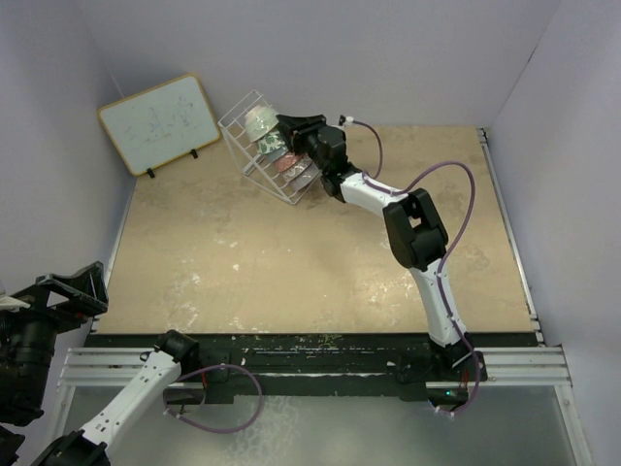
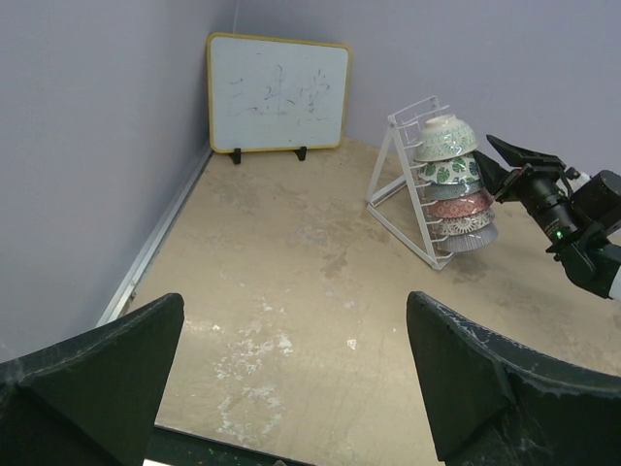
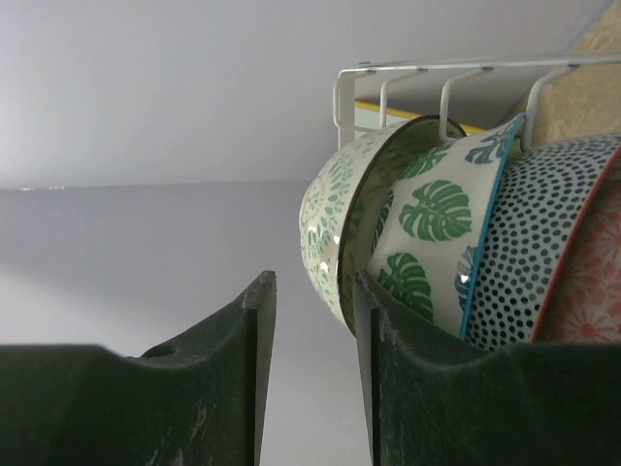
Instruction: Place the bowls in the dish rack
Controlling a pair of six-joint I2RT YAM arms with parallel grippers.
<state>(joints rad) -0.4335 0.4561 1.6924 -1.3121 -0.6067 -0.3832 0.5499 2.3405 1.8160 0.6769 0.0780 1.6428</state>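
A tan tabletop [image 1: 291, 262], mottled with pale scuffs, is being enclosed on three sides by plain lavender walls [image 1: 388, 49]. Its left and right edges are being lined by thin metal strips [image 1: 505, 223], and its near edge by an aluminium rail [image 1: 310, 364] where both arm bases are being carried. A wood-framed whiteboard [image 1: 160, 121] is being propped upright in the far left corner.

The dish rack [image 1: 231, 131] is being kept at the far side, left of centre and near the whiteboard but apart from it. The bowls [image 2: 451, 180] are being held in it on edge, nested one against the next in a single row.

The right arm is being stretched across the tabletop to the rack. The right pincer [image 3: 309, 282] is being held at the end bowl [image 3: 325, 209], green-leafed, with only a narrow gap between its fingers. Nothing is being seen clamped there, and the bowl's rim is lying just beside one finger.

The left arm [image 1: 126, 398] is being kept folded at the near left corner, with the left pincer [image 2: 294, 301] spread wide and holding nothing. The middle and near stretches of the tabletop are being left bare.
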